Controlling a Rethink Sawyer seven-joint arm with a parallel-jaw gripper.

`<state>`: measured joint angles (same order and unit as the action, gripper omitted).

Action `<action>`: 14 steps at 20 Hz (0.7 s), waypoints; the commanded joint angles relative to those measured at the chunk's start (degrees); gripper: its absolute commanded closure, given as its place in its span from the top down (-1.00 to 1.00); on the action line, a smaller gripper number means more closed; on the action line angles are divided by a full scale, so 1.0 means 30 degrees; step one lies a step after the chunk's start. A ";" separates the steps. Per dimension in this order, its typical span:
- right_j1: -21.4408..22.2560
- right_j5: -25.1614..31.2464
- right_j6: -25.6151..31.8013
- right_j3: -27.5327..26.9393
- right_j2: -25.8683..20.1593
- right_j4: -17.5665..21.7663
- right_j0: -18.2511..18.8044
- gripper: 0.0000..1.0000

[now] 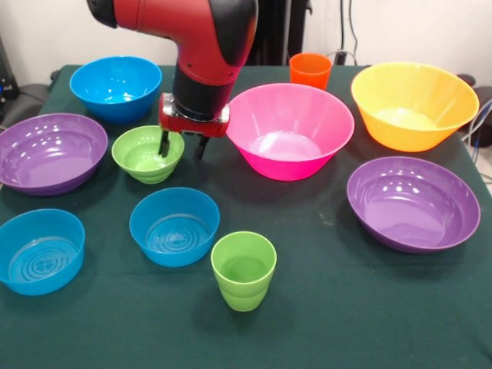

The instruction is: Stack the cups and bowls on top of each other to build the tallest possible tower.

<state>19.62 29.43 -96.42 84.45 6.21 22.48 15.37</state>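
Observation:
My gripper (182,146) is open and hangs low over the right rim of the small lime green bowl (142,157); one finger (164,144) reaches inside the bowl and the other stands just outside it. The large pink bowl (290,131) stands right of the gripper, with the orange cup (310,71) behind it. The yellow-orange bowl (413,104) is at the far right. Purple bowls stand at the left (50,152) and the right (413,202). Blue bowls stand at the back left (115,86), middle (174,225) and front left (40,250). The ridged green cup (244,269) stands in front. Nothing is stacked.
Everything stands upright and apart on a dark green tablecloth (361,307). The red and black arm (204,46) comes down between the back blue bowl and the pink bowl. Cables hang behind the table at the back right.

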 commanded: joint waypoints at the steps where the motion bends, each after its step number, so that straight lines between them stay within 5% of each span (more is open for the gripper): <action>1: -0.0072 0.1779 0.0974 0.0263 -0.2186 0.0600 -0.0801 1.00; 14: -0.0724 0.1632 0.0569 -0.1144 -0.1328 0.1089 -0.1686 1.00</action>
<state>19.57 31.64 -96.42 84.30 6.45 22.46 11.96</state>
